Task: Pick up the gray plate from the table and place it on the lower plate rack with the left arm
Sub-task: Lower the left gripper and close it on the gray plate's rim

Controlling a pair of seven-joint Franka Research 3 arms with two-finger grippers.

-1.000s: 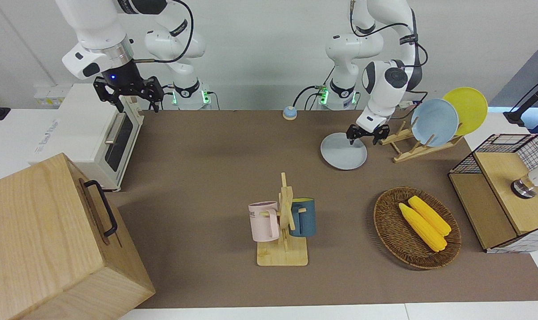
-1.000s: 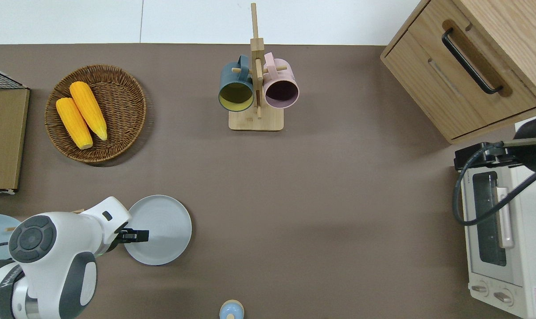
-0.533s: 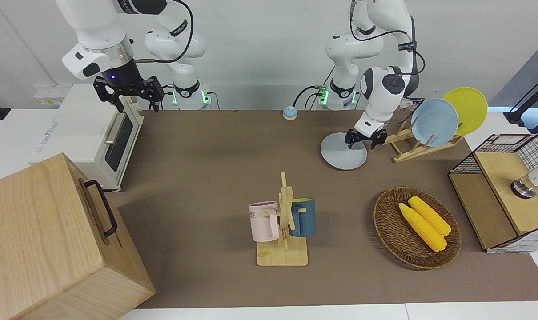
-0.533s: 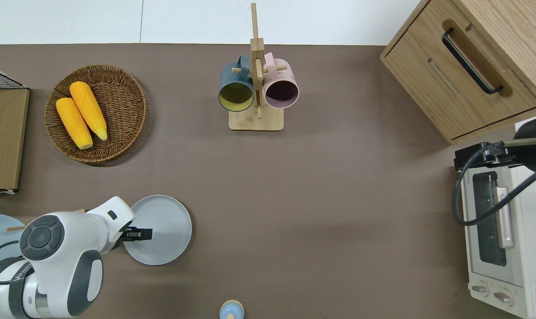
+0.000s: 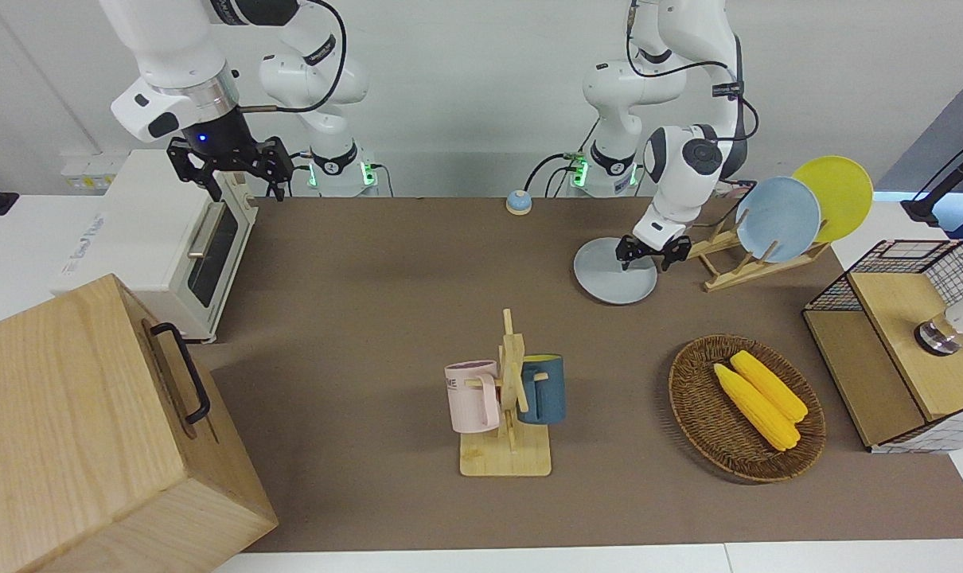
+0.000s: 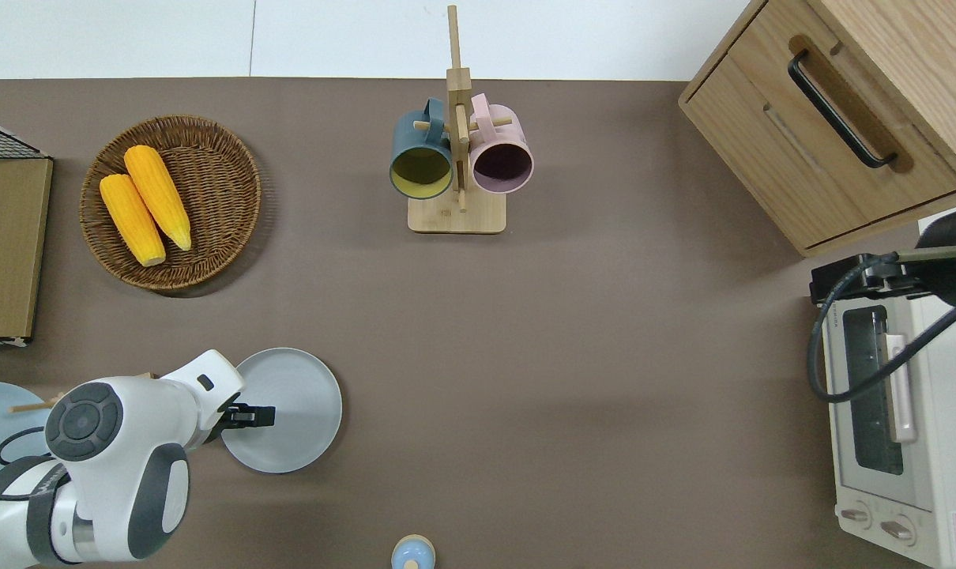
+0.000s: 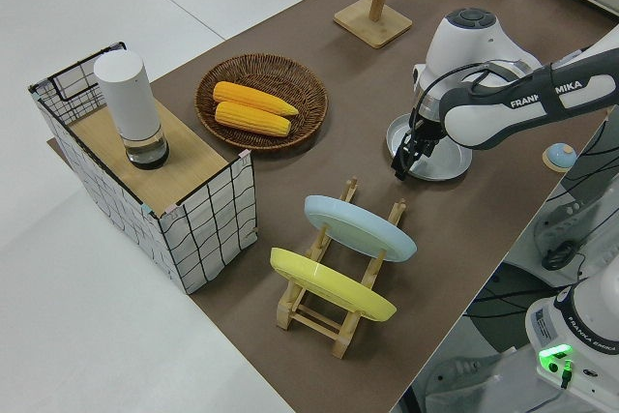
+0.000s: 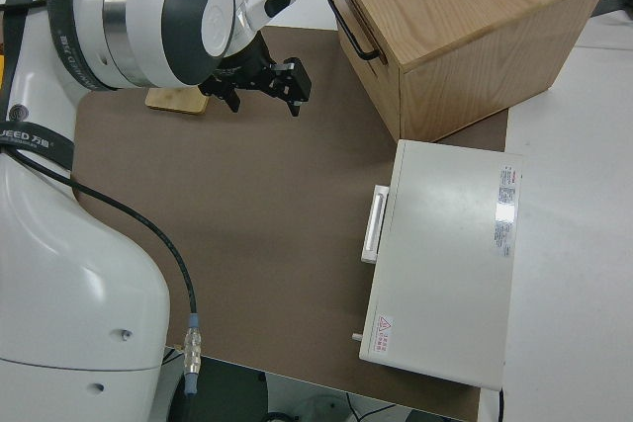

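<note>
Overhead view: left gripper (image 6: 245,414) low over the rim of the gray plate (image 6: 292,411), whether its jaws are open or closed I cannot tell.

The plate lies flat on the bench, just beside the lower plate rack (image 5: 728,267), toward the middle of the bench from it. It looks stiff, smooth and breakable, probably light; a flat plate offers only its shallow raised rim, so I'd pinch the edge nearest the rack firmly. Right arm is parked.

Left gripper (image 5: 645,257) lowered, jaws spread; right arm parked.
</note>
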